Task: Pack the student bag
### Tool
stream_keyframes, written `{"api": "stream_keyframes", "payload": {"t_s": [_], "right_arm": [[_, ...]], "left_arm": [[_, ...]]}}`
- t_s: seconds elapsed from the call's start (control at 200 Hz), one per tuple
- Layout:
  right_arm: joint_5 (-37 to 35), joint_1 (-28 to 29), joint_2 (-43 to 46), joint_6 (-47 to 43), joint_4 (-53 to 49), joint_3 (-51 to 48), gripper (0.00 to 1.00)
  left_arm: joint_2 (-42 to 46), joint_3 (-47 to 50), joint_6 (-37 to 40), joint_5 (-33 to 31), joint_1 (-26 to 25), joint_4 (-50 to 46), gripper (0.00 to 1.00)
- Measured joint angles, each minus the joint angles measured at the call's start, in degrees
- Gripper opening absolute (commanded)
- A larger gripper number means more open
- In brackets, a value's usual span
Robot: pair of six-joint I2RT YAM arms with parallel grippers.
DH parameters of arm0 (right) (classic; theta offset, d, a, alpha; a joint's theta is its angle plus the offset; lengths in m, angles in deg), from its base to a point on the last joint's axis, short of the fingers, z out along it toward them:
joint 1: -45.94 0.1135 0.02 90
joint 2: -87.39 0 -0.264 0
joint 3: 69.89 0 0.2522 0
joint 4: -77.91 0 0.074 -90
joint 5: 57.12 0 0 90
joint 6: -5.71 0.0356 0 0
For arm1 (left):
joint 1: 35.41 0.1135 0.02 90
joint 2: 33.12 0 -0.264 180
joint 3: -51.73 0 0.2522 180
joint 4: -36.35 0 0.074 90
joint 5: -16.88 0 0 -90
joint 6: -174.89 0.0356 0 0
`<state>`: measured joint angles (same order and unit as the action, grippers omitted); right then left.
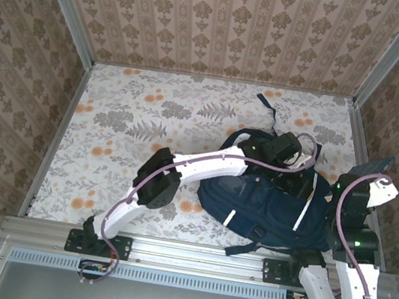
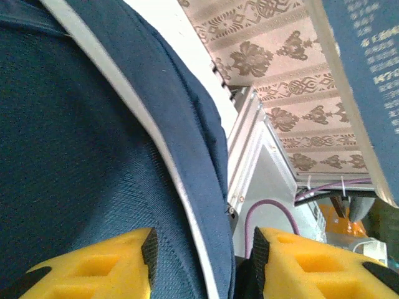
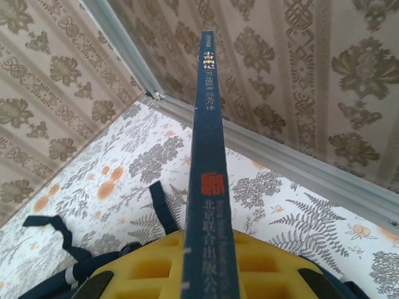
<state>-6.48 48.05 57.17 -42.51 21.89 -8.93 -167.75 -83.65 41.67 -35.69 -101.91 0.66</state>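
My flowery table [image 1: 135, 124] has patterned walls [image 1: 227, 25] around. Right gripper [image 3: 209, 255] pinches a book [image 3: 206, 124]; left gripper [image 2: 202, 261] half open at the student bag [image 2: 75, 156].

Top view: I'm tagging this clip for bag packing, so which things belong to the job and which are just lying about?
Job:
student bag
navy book, clamped in the right gripper
left gripper, jaws apart astride the bag's edge

Just there:
floral table cover
patterned walls
metal rail
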Motion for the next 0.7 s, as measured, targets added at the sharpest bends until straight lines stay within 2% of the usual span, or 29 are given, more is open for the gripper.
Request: {"api": "stream_keyframes", "payload": {"t_s": [0.27, 0.7], "right_arm": [[-1.18, -0.04, -0.33, -0.02, 0.02, 0.09, 0.00], [0.83, -0.26, -0.09, 0.24, 0.48, 0.11, 0.00]], "left_arm": [[-5.03, -3.08, -4.04, 2.27, -0.11, 0.52, 0.46], [-10.88, -11.58, -6.16, 1.97, -0.70, -0.37, 0.42]]}}
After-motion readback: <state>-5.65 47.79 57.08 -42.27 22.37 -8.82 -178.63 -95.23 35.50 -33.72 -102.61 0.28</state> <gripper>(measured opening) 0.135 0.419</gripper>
